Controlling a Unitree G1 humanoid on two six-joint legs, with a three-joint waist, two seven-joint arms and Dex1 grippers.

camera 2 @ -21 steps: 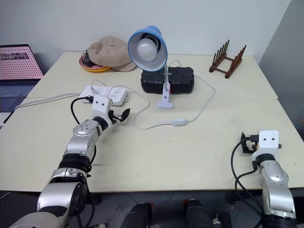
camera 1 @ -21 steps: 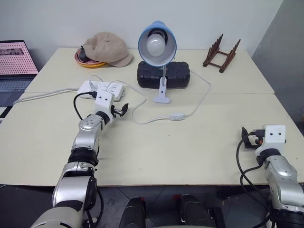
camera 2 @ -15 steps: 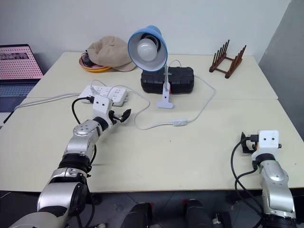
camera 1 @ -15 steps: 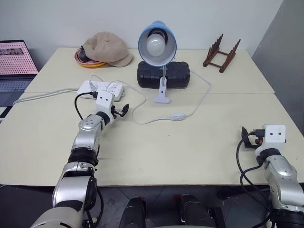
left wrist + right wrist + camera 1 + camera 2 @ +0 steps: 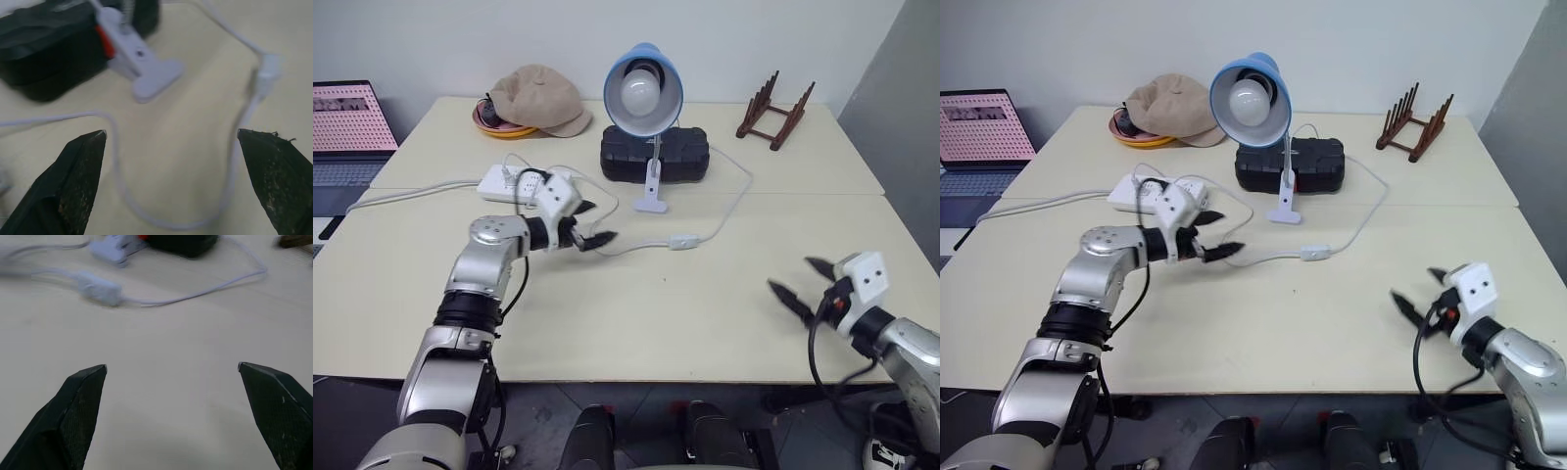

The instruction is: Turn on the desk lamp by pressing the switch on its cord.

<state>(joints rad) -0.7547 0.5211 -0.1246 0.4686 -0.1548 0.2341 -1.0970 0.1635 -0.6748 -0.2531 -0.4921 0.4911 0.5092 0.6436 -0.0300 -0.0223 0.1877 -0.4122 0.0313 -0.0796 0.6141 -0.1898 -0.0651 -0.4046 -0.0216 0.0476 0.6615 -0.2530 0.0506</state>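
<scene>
Just as both hung wide before, left gripper (image 5: 592,224) spread wide nearer the switch (image 5: 681,240), right gripper (image 5: 800,282) wide too.

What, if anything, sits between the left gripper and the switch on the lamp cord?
Nothing solid that I can see. The left gripper, jaws open, hovers over bare table, and the switch lies to its right. Only the thin cord itself runs across that stretch, flat on the table.

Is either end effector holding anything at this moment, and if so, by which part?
Nothing is held. The left end effector and the right end effector are both open and empty above the table.
</scene>
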